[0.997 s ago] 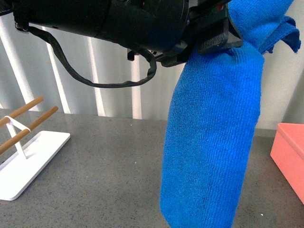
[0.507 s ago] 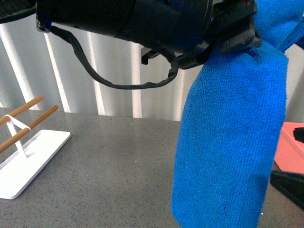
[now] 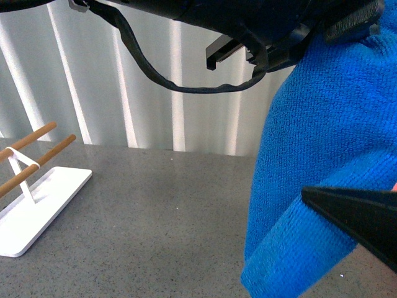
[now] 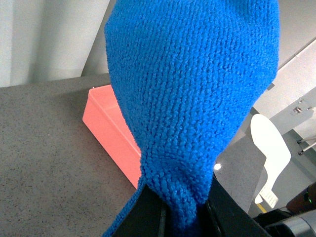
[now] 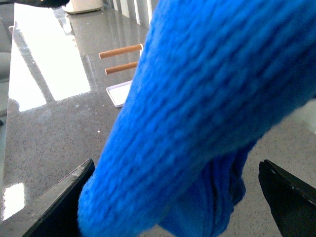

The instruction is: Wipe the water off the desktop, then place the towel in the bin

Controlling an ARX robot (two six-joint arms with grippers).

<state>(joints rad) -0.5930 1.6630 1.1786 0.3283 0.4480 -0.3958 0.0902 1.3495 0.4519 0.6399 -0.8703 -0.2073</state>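
Observation:
My left gripper [image 3: 363, 25] is shut on the top of the blue towel [image 3: 322, 161] and holds it high at the right, hanging down over the dark speckled desktop [image 3: 155, 211]. In the left wrist view the towel [image 4: 192, 84] is pinched between the jaws of the left gripper [image 4: 180, 215], with the salmon-pink bin [image 4: 111, 133] just behind it on the desktop. My right gripper [image 5: 177, 192] is open, and the towel [image 5: 207, 98] hangs between its spread fingers. One black right finger [image 3: 360, 217] shows in front of the towel. In the front view the towel hides the bin.
A white rack [image 3: 37, 198] with two wooden rods stands at the left on the desktop; it also shows in the right wrist view [image 5: 121, 91]. A black cable [image 3: 186, 84] loops under the left arm. A ribbed white wall runs behind the desktop.
My left arm has carried the towel to the right and a little higher. The towel now covers the bin in the front view. My right gripper has come in at the lower right.

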